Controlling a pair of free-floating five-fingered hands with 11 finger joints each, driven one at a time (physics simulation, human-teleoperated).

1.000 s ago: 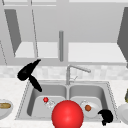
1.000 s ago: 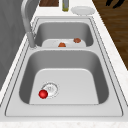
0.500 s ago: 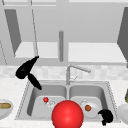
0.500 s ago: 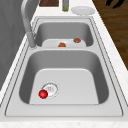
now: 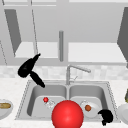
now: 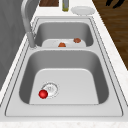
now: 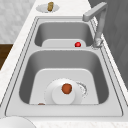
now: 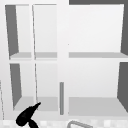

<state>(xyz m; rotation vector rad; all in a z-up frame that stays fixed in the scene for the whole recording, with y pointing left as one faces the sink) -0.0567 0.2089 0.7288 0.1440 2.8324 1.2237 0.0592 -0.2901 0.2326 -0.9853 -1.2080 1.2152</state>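
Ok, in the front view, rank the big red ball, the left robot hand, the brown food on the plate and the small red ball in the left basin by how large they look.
1. Big red ball, though it may sit nearer the camera.
2. Left robot hand.
3. Brown food.
4. Small red ball.
The last two look nearly alike, so their order is unsure.

From my station the double sink [image 6: 75, 110] looked like brushed metal, matt grey with a soft sheen, and the faucet [image 5: 75, 68] had the same dull metallic finish. The counter [image 7: 15, 50] read as pale speckled stone, smooth. The plate [image 7: 56, 98] in the right basin seemed plain white ceramic. I saw the small red ball [image 6: 43, 94] by the drain as glossy. Both hands, left hand [image 5: 26, 68] and right hand [image 5: 106, 116], appeared flat matt black. The open cabinet [image 8: 95, 55] looked painted white, and the floor [image 6: 115, 27] dark wood.
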